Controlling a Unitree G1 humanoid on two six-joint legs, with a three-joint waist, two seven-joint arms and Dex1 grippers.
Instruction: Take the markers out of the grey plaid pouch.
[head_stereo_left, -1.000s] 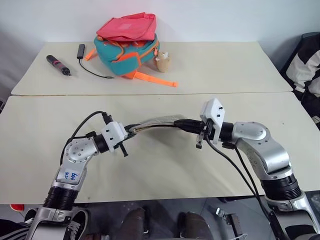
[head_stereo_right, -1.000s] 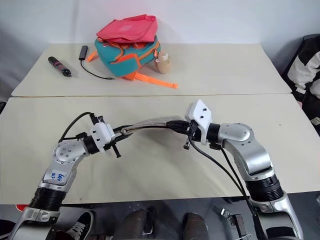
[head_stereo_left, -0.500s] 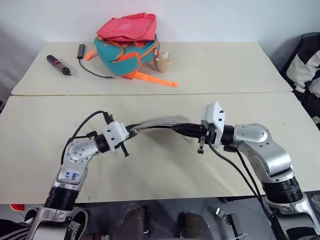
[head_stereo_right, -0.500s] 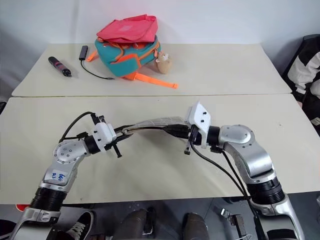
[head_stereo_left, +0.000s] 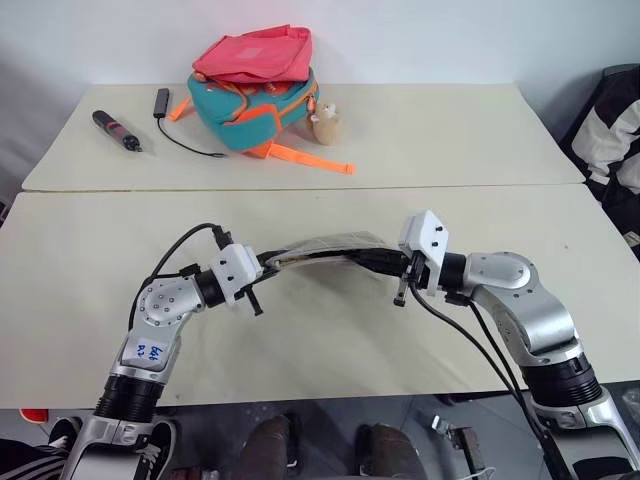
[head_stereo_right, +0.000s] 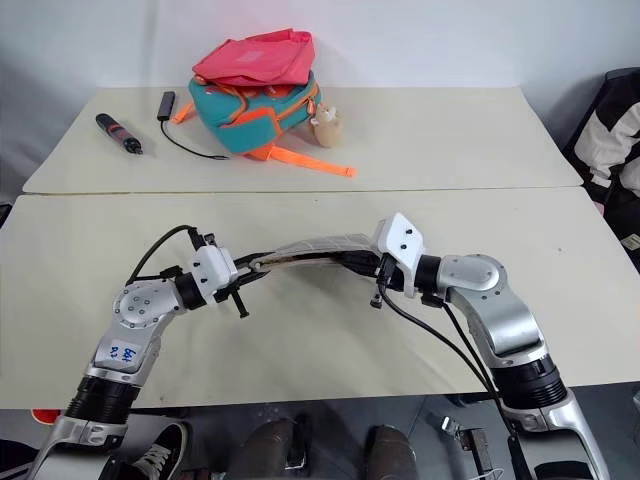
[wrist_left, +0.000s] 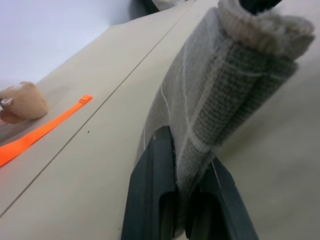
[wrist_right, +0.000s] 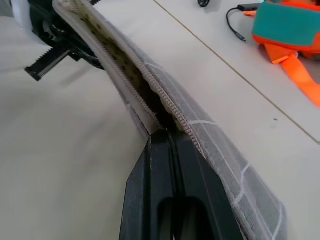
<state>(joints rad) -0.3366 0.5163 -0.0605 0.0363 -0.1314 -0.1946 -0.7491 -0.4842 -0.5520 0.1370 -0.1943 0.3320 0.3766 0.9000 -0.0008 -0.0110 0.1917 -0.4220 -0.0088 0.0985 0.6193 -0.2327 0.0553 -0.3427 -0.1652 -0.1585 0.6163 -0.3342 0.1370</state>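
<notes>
Grey plaid pouch (head_stereo_left: 325, 246) hangs btwn both claws above counter (head_stereo_left: 320, 330); left claw (wrist_left: 182, 190) clamped on one end, right claw's shut fingers in open zip mouth.

Grey plaid pouch (head_stereo_left: 325, 246) contents hidden: slit along zip edge shows cream dotted lining and dark gap, no marker discernible. Left hand (wrist_left: 181, 196) finger tips buried under pouch fabric. Right hand (wrist_right: 169, 150) finger tips lost in pouch mouth. Dark striped thing (head_stereo_left: 612, 135) beside worktop cut by picture edge, unidentifiable.
</notes>
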